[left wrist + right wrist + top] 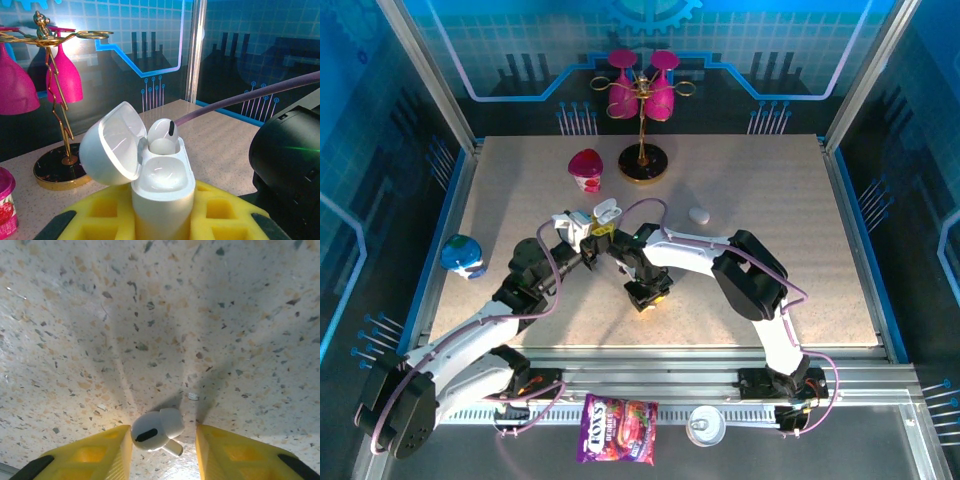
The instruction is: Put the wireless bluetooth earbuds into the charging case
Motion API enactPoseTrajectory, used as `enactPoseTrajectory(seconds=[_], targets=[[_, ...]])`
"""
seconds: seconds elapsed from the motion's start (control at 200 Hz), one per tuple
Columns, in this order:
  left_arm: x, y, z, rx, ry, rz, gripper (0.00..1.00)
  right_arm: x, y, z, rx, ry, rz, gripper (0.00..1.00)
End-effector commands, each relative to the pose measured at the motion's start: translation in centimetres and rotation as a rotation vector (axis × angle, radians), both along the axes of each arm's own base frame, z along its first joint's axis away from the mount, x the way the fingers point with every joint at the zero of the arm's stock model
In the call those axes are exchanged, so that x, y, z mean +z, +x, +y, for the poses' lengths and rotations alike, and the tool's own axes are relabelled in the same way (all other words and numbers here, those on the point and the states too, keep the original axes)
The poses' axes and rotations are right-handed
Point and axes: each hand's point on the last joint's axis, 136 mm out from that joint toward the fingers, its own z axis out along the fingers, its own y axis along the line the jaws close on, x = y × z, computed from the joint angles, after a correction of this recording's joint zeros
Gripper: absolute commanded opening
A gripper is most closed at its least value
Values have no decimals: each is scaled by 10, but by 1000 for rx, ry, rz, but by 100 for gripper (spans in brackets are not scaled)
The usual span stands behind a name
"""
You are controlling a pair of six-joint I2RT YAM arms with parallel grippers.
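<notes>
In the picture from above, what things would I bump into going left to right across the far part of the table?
Blue and white object → pink cup → gold stand with pink glasses → small closed white case.

What I can read from here
Only one word: "FOXS", in white letters on the purple candy bag (618, 427) lying just off the near edge of the table (770, 200); its smaller print is too blurred.
</notes>
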Motion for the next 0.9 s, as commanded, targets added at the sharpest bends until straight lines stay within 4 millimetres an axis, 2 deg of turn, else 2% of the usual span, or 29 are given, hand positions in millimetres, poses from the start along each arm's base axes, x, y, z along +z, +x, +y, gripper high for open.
enactPoseTrajectory(seconds=[0.0, 0.285, 0.495, 0.891], targets=[[13, 2, 4, 17, -14, -37, 6, -2, -2, 8, 9, -2, 9, 38], [13, 1, 5, 21, -13, -38, 6, -7, 6, 16, 30, -1, -1, 41], [14, -1, 6, 22, -12, -36, 6, -11, 5, 13, 36, -20, 11, 35], [11, 1, 4, 17, -13, -35, 6, 5, 14, 4, -64, 40, -14, 29]])
